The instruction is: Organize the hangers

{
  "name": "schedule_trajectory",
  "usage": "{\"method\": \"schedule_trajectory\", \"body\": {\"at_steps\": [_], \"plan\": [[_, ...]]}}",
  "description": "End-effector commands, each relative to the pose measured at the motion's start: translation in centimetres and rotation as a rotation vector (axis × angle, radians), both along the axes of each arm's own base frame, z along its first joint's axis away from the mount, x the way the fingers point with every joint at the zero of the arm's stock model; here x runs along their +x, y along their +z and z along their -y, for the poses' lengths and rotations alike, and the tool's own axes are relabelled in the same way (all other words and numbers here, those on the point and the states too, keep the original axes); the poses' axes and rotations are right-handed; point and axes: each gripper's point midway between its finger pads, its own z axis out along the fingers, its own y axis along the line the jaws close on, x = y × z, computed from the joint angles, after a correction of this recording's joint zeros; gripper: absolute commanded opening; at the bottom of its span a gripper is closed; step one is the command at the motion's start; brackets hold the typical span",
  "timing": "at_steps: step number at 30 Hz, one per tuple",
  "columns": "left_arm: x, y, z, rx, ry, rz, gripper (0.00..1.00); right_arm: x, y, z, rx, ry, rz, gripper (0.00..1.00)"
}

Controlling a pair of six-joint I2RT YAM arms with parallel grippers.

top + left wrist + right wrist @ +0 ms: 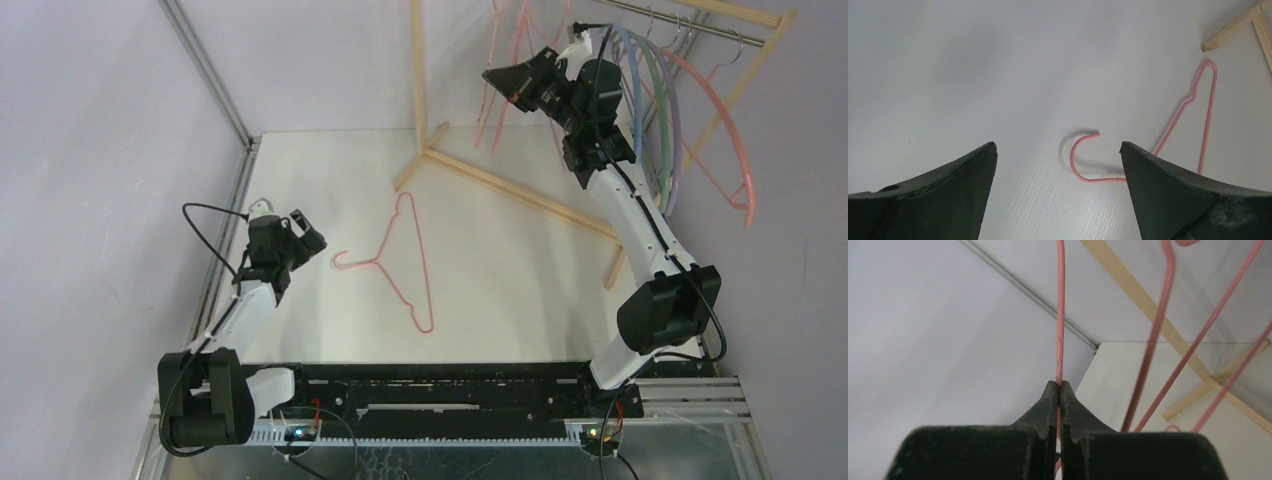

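Note:
A pink wire hanger (pixel 405 262) lies flat on the white table, its hook pointing left. In the left wrist view its hook (pixel 1083 159) lies between my open fingers. My left gripper (pixel 306 232) is open and empty, just left of that hook. My right gripper (pixel 500 78) is raised near the rack and shut on the thin wire of a pink hanger (pixel 1060 315). More pink wire hangers (pixel 510 60) hang at the rail's left end. Blue, green, lilac and salmon curved hangers (pixel 690 110) hang on the rail at the right.
The pale wooden rack frame (pixel 500 180) stands at the back with its base bars running across the table. Its metal rail (pixel 690 20) is at the top right. A metal corner post (pixel 205 70) and lilac walls bound the left side.

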Motion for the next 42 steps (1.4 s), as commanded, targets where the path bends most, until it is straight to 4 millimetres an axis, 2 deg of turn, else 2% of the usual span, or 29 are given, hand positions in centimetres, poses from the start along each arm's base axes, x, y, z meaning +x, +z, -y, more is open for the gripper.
{"method": "schedule_trajectory", "body": {"at_steps": [1, 14, 20, 22, 23, 25, 26, 31, 36, 38, 42], "plan": [[1.2, 1.9, -0.1, 0.024, -0.015, 0.05, 0.98, -0.8, 4.3, 2.0, 0.06, -0.105, 0.077, 0.0], [0.4, 0.6, -0.3, 0.032, -0.008, 0.025, 0.98, 0.1, 0.4, 5.2, 0.072, -0.264, -0.046, 0.0], [0.5, 0.5, -0.2, 0.029, -0.012, 0.025, 0.98, 0.1, -0.5, 6.2, 0.084, -0.307, -0.084, 0.0], [0.5, 0.6, -0.2, 0.029, -0.012, 0.027, 0.98, 0.0, -0.6, 5.9, 0.08, -0.289, -0.085, 0.0], [0.6, 0.7, -0.2, 0.029, -0.012, 0.027, 0.98, -0.1, -0.5, 5.6, 0.073, -0.275, -0.082, 0.03], [0.6, 0.7, -0.2, 0.027, -0.012, 0.03, 0.98, -0.4, -0.3, 5.0, 0.047, -0.248, -0.072, 0.21], [0.6, 0.8, -0.2, 0.026, -0.013, 0.032, 0.98, -0.7, 0.1, 4.7, 0.025, -0.244, -0.055, 0.29], [0.6, 0.9, -0.1, 0.022, -0.012, 0.037, 0.98, -2.7, 2.2, 3.7, -0.075, -0.219, 0.023, 0.5], [0.4, 0.7, -0.1, 0.018, -0.006, 0.036, 0.98, -5.2, 2.6, 3.7, -0.15, -0.252, 0.033, 0.61], [0.4, 0.8, -0.1, 0.015, -0.004, 0.041, 0.98, -6.8, 3.0, 3.4, -0.197, -0.267, 0.069, 0.62], [0.4, 1.1, -0.1, 0.018, -0.005, 0.043, 0.98, -11.5, 5.1, 0.5, -0.301, -0.203, 0.201, 0.63]]}}
